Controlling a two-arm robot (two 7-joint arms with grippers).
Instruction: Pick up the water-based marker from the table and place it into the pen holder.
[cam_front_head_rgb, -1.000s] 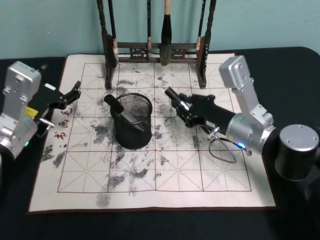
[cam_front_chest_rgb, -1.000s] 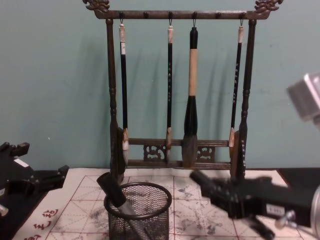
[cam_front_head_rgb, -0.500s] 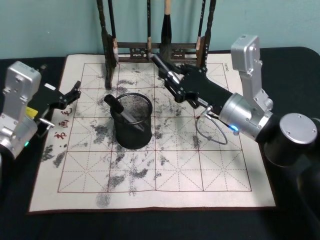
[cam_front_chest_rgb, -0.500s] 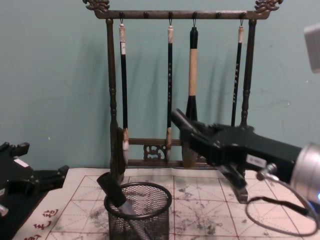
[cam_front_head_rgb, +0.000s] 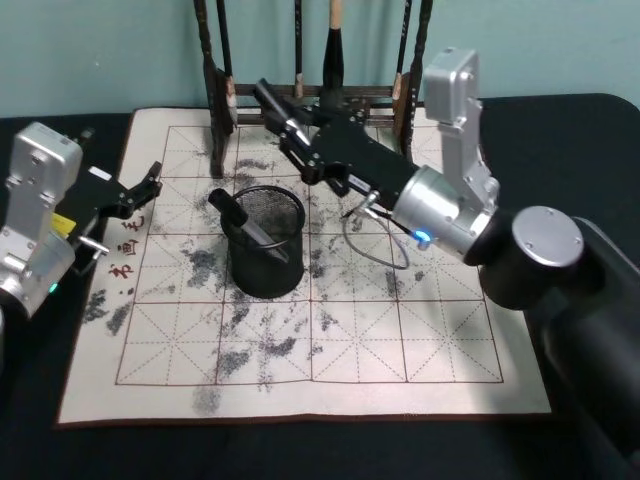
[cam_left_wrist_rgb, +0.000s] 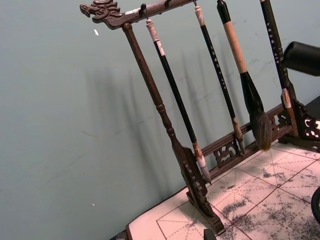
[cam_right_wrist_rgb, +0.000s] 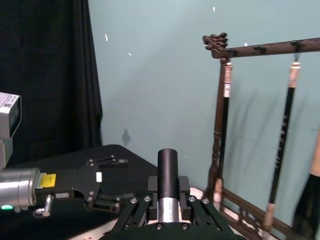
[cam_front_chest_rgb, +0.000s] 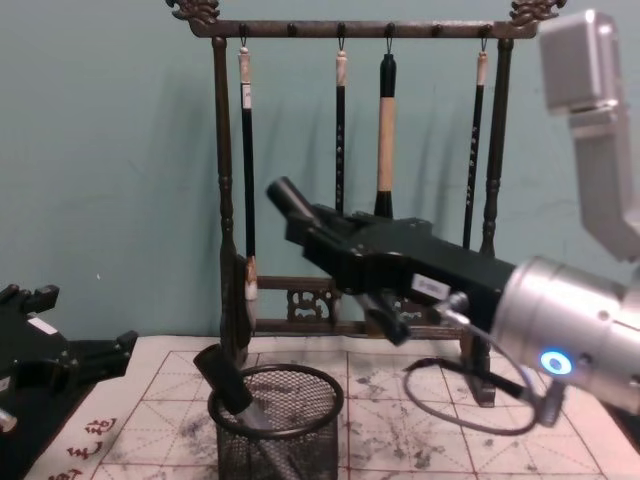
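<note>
The right pincer (cam_front_head_rgb: 300, 142) was clamped on the water-based marker (cam_front_head_rgb: 271, 102). It held the marker off the desk (cam_front_head_rgb: 300, 450) in the upper middle of the head view, above and right of the pen holder (cam_front_head_rgb: 265, 245). The marker's long axis slanted, its free end aimed at the upper left, toward the brush rack (cam_front_head_rgb: 214, 100). Another dark pen (cam_front_head_rgb: 232, 210) leaned leftward in the holder. The left pincer (cam_front_head_rgb: 148, 190) sat at the left edge of the mat (cam_front_head_rgb: 400, 350), fingers spread, holding nothing.

The dark desk (cam_front_head_rgb: 300, 452) is carrying a white, ink-smudged mat (cam_front_head_rgb: 350, 350) — a mesh pen holder (cam_front_head_rgb: 265, 250) and a far brush rack (cam_front_head_rgb: 215, 95) are standing on it.
</note>
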